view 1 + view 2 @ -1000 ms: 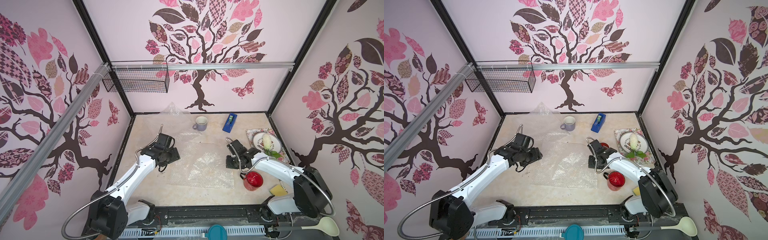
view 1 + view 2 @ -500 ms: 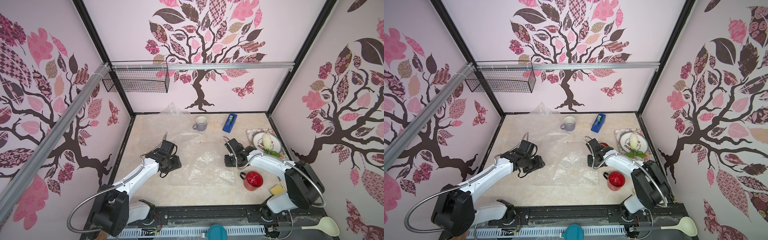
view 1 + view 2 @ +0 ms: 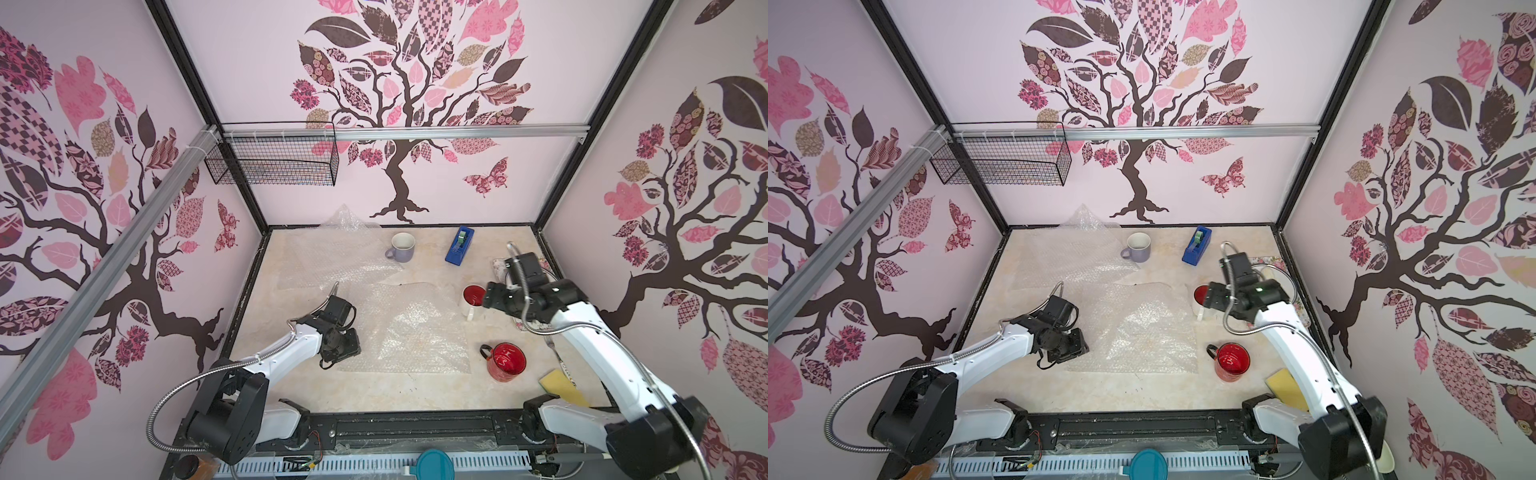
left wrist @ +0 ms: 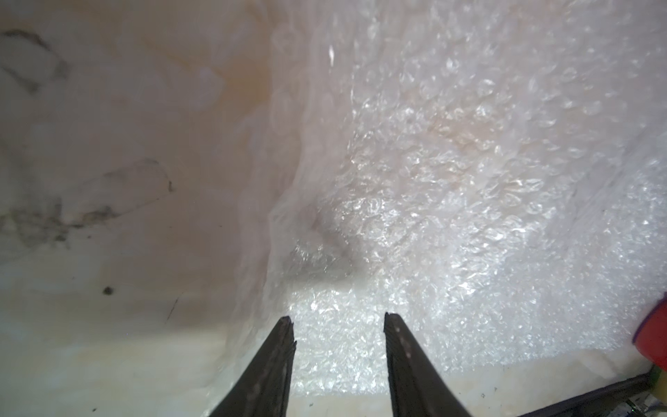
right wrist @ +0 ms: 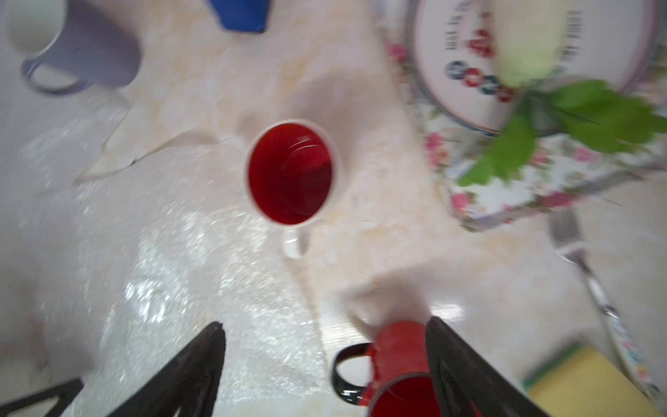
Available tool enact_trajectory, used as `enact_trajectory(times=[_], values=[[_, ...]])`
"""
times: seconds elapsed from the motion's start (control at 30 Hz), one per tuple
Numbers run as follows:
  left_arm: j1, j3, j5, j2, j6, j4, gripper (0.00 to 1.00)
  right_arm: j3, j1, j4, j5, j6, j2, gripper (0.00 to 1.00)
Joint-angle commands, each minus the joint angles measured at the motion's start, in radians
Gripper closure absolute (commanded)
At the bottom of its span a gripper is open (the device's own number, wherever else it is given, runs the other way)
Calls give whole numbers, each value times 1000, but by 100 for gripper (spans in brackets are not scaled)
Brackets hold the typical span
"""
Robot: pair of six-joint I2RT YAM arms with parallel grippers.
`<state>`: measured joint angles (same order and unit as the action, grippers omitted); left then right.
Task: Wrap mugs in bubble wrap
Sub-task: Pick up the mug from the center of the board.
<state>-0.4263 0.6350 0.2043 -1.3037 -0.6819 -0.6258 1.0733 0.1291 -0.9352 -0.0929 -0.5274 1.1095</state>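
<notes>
The red mug [image 3: 506, 361] stands at lower right in both top views, just beside the bubble wrap [image 3: 415, 332] spread at the centre. The left gripper [image 4: 337, 317], its arm bent low, has come nearer along the sheet's left edge, jaws narrowly apart, nothing between. The right gripper [image 5: 325, 323] has lifted off the sheet's right edge and spread wide; it seems to hover over the white mug [image 3: 473, 296]. The lavender mug [image 3: 402, 247] stands far back, upper centre.

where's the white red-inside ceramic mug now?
In both top views the white ceramic mug with red inside stands upright right of centre, at the right edge of the flat clear bubble wrap sheet, behind the red dark-handled mug.
</notes>
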Motion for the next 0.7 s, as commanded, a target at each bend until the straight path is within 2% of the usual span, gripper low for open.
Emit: enact_trajectory(times=[0.0,0.03,0.13,0.23,0.3,0.37,0.43,0.67], values=[[-3,-38,15,46,-10,-15,54,-78,-202,-190,21,22,-85,12],[-3,-31,12,65,-8,-25,53,-109,-239,-178,32,13,-99,13],[-3,50,12,115,3,-90,52,-184,-242,-147,56,-26,-99,13],[-3,168,3,166,16,-173,47,-245,-242,-128,82,-42,-106,15],[-2,234,-11,194,18,-189,42,-268,-242,-128,84,-46,-115,16],[-2,298,-35,214,18,-207,29,-293,-241,-127,88,-53,-128,18],[-2,354,-47,214,22,-223,24,-308,-241,-131,93,-61,-134,20],[8,522,-76,164,41,-283,21,-274,-241,-201,144,-64,-191,23]])
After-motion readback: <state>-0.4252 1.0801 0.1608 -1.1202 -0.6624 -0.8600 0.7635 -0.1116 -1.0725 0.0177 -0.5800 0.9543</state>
